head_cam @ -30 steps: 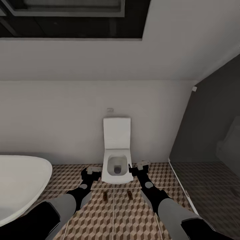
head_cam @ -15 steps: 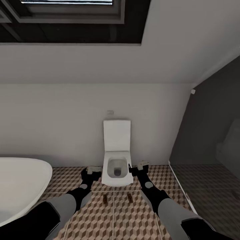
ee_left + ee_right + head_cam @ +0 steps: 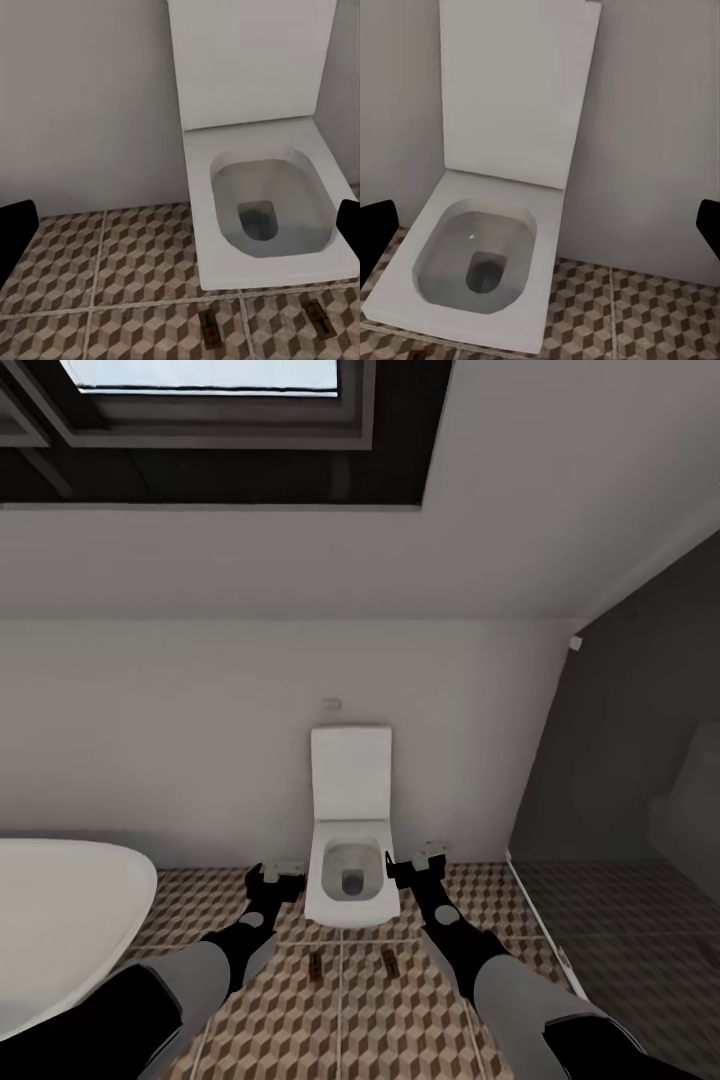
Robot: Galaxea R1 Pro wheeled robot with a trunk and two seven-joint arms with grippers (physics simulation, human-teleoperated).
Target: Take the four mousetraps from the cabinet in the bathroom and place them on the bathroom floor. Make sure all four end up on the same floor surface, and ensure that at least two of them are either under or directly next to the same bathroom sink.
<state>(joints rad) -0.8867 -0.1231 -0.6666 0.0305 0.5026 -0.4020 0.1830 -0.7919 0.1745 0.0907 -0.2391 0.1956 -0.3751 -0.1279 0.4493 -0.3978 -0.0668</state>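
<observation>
Now view tilted up, two mousetraps [image 3: 317,963] unmoved before toilet [image 3: 349,840]

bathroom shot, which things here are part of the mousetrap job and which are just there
Part of the job:
- two mousetraps, one and the other, lying on the floor in front of the toilet
- bathroom floor, cube-pattern tiles

Just there:
- toilet, lid up
- white tub
- skylight window
- dark glass partition
</observation>
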